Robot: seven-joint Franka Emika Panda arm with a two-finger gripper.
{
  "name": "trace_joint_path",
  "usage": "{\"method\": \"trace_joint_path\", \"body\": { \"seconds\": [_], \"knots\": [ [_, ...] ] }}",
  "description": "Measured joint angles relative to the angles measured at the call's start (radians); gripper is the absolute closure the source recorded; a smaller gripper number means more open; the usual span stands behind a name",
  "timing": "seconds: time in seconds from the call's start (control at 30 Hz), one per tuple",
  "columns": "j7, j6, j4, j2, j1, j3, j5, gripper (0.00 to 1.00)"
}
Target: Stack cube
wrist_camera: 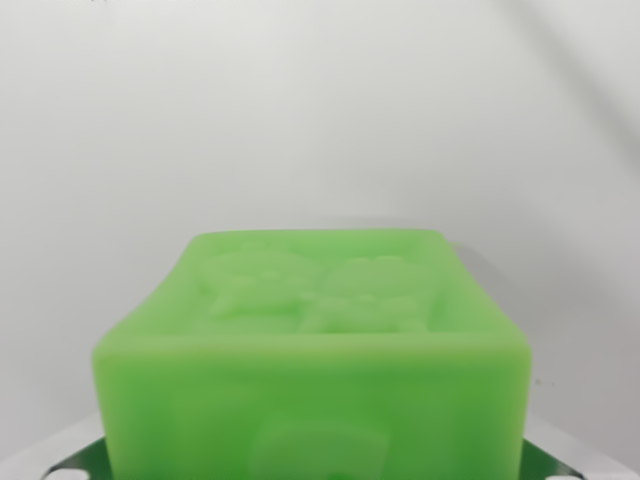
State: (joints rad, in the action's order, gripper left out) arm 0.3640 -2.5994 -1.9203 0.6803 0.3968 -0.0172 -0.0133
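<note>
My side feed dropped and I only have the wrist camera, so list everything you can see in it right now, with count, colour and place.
cube: one, translucent light green, with raised relief figures on its top face; fills the lower middle of the wrist view, very close to the camera, bottom cut off by the frame edge.
dark green pieces: two corners, dark green, low at the wrist view's left and right beside the cube; too little shows to say what they are.
surface: one, plain white-grey, behind and around the cube.
end effector: its fingers are not identifiable in this view, so open or shut cannot be told.
</note>
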Motion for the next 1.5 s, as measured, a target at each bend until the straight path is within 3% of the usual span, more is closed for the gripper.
{"method": "trace_joint_path", "body": {
  "seconds": [1.5],
  "knots": [
    [0.0,0.193,-0.033,-0.232,0.0,-0.001,0.0,1.0]
  ]
}}
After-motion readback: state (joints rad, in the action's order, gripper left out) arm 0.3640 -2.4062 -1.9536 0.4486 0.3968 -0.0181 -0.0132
